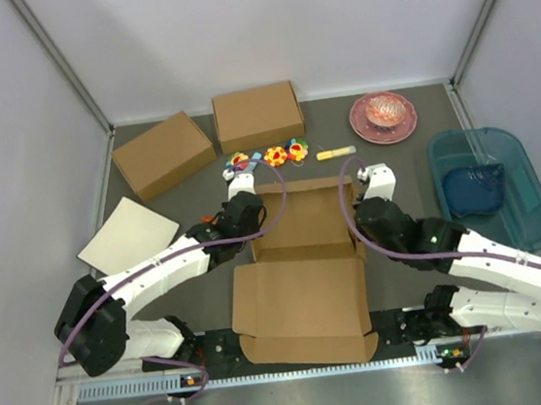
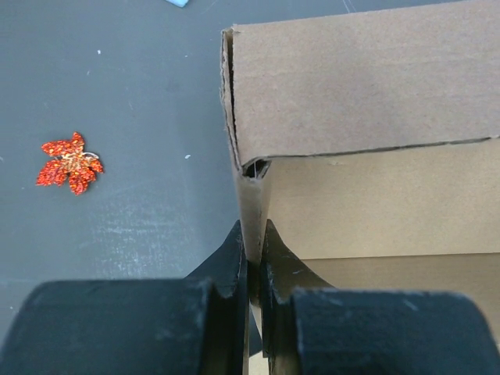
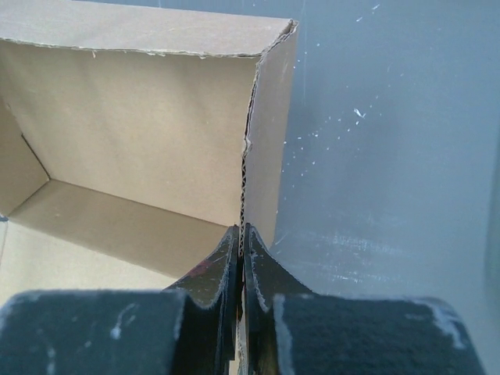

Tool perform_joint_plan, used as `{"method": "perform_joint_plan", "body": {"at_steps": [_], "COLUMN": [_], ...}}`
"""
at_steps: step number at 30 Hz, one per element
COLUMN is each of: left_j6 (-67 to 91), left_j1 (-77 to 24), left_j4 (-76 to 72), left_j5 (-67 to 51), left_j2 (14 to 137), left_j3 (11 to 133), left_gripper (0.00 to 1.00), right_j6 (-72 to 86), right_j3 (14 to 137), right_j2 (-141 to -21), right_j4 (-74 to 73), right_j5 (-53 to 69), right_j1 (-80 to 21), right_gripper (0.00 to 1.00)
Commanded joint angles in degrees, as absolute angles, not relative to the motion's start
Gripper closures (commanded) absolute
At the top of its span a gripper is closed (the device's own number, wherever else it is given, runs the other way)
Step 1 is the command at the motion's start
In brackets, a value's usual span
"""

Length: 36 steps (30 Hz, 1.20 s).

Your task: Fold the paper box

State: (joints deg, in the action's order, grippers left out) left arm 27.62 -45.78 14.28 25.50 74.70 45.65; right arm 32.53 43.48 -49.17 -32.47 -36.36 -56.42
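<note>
Brown paper box (image 1: 303, 228), its lid flap open, is seen from above between both arms. In the left wrist view its left wall is pinched by the left gripper (image 2: 251, 262), presumably to be kept upright. In the right wrist view its right wall is clamped likewise by the right gripper (image 3: 241, 254).

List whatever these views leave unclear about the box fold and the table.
1. Top external: the arms hide both sets of fingertips, so no grip on the paper box shows.
2. Left wrist: the left gripper covers the wall's base; the right edge crops the box.
3. Right wrist: the right gripper covers the wall's base; the left edge crops the box.
4. Top external: the pink dish's contents are too small to name.
</note>
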Motion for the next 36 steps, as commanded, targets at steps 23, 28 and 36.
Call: {"method": "perform_joint_plan", "body": {"at_steps": [23, 28, 36], "left_j6": [26.37, 26.54, 26.54], "left_j1": [-46.32, -46.32, -46.32], "left_j4": [11.34, 10.81, 10.72], "left_j5": [29.44, 29.36, 28.92], "left_j2": [76.29, 76.82, 77.08], "left_j3": [43.68, 43.51, 43.59], "left_gripper": [1.00, 1.00, 1.00], "right_j6": [37.71, 37.18, 33.92], "right_j3": [57.83, 60.28, 65.56], "right_j2": [-73.55, -77.60, -84.55], "right_j4": [-30.59, -30.50, -31.55], "right_j5": [-32.43, -34.00, -37.27], "right_j1": [-56.51, -58.00, -62.05], "right_gripper": [0.97, 0.96, 0.84]}}
